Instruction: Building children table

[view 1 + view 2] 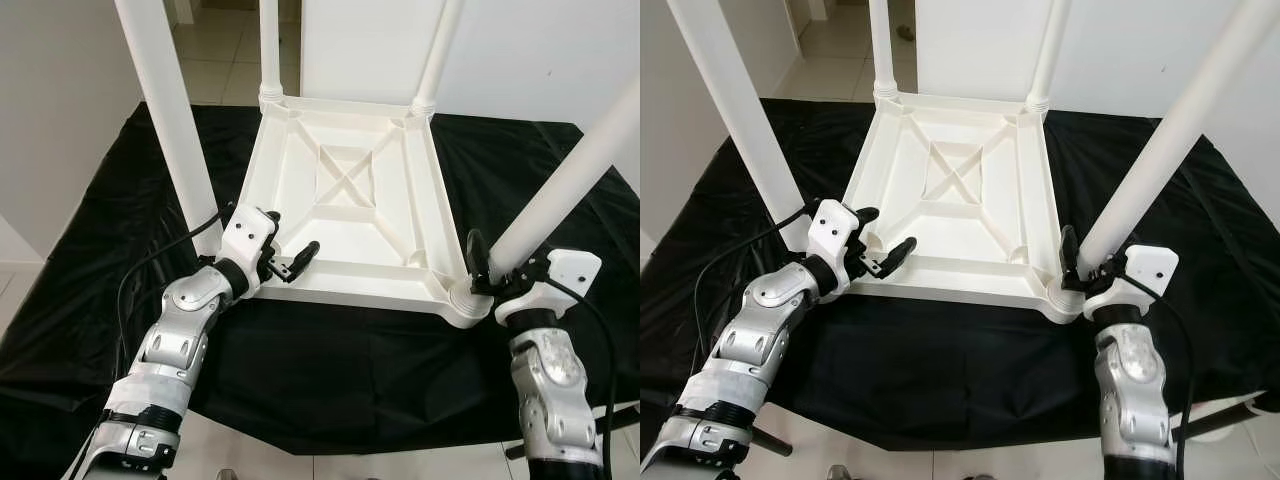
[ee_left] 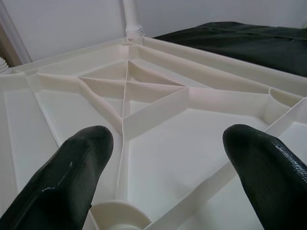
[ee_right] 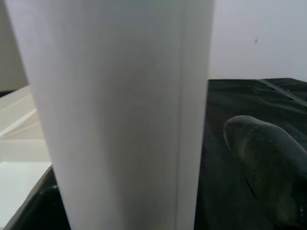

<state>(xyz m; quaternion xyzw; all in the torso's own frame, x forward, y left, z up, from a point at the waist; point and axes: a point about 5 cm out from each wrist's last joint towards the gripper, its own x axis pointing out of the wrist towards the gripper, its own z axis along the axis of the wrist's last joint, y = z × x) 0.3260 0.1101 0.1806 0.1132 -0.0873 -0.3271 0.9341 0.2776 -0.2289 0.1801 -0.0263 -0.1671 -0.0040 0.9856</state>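
A white plastic children's table lies upside down on a black cloth, with all of its legs standing up. My left gripper is open just above the near-left corner of the underside, beside the near-left leg, and holds nothing. Its fingertips frame the ribbed underside in the left wrist view. My right gripper straddles the base of the near-right leg. The leg stands between the fingers, and a thin gap shows beside one fingertip.
The two far legs rise at the back corners. The black cloth reaches the front edge close to my body. Tiled floor and white walls lie beyond.
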